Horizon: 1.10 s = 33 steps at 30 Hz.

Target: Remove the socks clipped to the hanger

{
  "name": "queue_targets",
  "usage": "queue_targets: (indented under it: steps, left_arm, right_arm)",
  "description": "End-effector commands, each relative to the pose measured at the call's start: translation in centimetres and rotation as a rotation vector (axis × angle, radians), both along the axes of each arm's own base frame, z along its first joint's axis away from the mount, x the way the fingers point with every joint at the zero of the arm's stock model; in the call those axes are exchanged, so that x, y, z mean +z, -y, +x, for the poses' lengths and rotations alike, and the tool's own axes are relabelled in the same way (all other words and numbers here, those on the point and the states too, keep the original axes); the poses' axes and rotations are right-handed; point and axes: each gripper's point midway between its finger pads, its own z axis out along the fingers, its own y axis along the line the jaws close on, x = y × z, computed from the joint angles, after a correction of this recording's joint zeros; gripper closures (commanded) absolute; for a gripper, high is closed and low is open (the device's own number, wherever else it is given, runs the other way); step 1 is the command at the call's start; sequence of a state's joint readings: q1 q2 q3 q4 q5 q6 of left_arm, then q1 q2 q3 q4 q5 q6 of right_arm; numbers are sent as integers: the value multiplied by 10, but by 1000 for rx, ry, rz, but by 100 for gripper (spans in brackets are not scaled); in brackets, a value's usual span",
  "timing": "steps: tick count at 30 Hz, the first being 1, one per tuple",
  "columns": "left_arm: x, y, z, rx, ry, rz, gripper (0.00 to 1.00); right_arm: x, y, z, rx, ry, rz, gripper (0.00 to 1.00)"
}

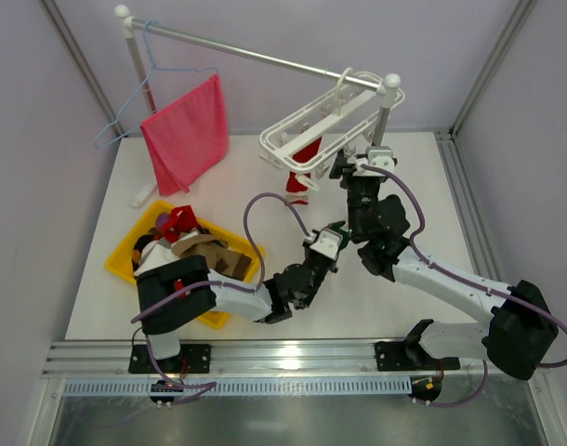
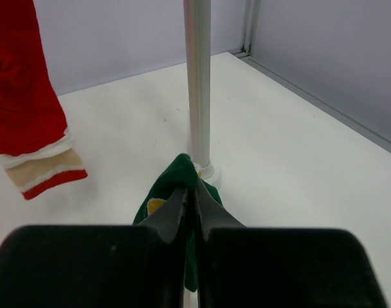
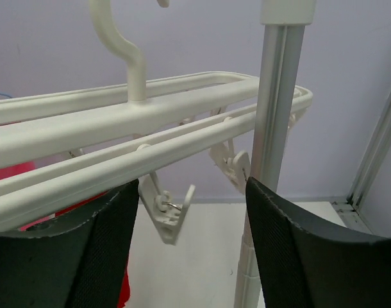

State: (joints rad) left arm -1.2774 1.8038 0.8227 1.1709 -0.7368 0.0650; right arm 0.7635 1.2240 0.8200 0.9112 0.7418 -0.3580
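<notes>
The white hanger (image 1: 335, 116) hangs by its hook from the rail. A red sock (image 1: 307, 151) with a tan and white cuff is still clipped under it and also hangs in the left wrist view (image 2: 25, 115). Below the hanger, my left gripper (image 2: 190, 186) is shut on a dark green sock (image 2: 173, 176), close to the rack's pole (image 2: 199, 83). In the top view that gripper (image 1: 332, 234) sits mid-table. My right gripper (image 3: 190, 186) stands open just under the hanger's bars (image 3: 118, 122), with an empty white clip (image 3: 166, 215) between its fingers; from above it (image 1: 351, 167) is at the hanger's right end.
A yellow bin (image 1: 124, 255) with several socks sits at the front left. A pink-red cloth (image 1: 186, 135) on a light-blue wire hanger (image 1: 125, 111) hangs from the rail's left part. The rack's right pole (image 3: 275, 109) stands just beyond my right fingers.
</notes>
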Motion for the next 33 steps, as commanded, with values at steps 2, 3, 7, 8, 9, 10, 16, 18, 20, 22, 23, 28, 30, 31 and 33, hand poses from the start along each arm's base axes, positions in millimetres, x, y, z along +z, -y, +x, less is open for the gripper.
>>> queue_targets:
  steps: [2, 3, 7, 8, 9, 10, 16, 18, 20, 22, 23, 28, 30, 31, 33]
  left_arm:
    - [30, -9, 7, 53, 35, -108, 100]
    - [31, -13, 8, 57, 33, -116, 100]
    - [31, -34, 24, 70, -15, -187, 100]
    - [27, -44, 37, 91, -36, -187, 100]
    - [26, -45, 38, 49, -73, -233, 100]
    - [24, -50, 43, 45, -98, -250, 100]
    - [2, -100, 77, 75, -245, -368, 100]
    - [0, -119, 76, 111, -242, -361, 100]
    - [1, -132, 74, 150, -226, -328, 100]
    - [1, -146, 68, 175, -234, -294, 100]
    - [-1, -153, 66, 192, -238, -287, 100]
    - [-12, -186, 45, 240, -284, -291, 100]
    - [-24, -205, 35, 278, -323, -291, 100]
    - [-27, -212, 31, 292, -332, -293, 100]
    - [-37, -234, 21, 347, -355, -299, 100]
  right_arm:
    - [11, 5, -6, -3, 40, 67, 20]
    - [9, 6, -6, -7, 38, 67, 11]
    - [5, 13, -8, -33, 37, 77, 5]
    - [4, 14, -9, -41, 35, 78, 5]
    - [2, 16, -9, -47, 32, 74, 4]
    - [2, 16, -9, -49, 34, 76, 4]
    - [0, 23, -12, -66, 40, 83, 0]
    - [-2, 25, -13, -75, 38, 79, 0]
    - [-1, 26, -13, -77, 42, 83, 0]
    - [-2, 26, -13, -81, 40, 83, 0]
    - [-2, 27, -12, -82, 40, 84, 0]
    - [-3, 32, -12, -96, 38, 98, 0]
    - [-4, 34, -12, -93, 39, 108, 0]
    - [-4, 34, -13, -90, 40, 113, 0]
    - [-3, 36, -15, -76, 47, 134, 0]
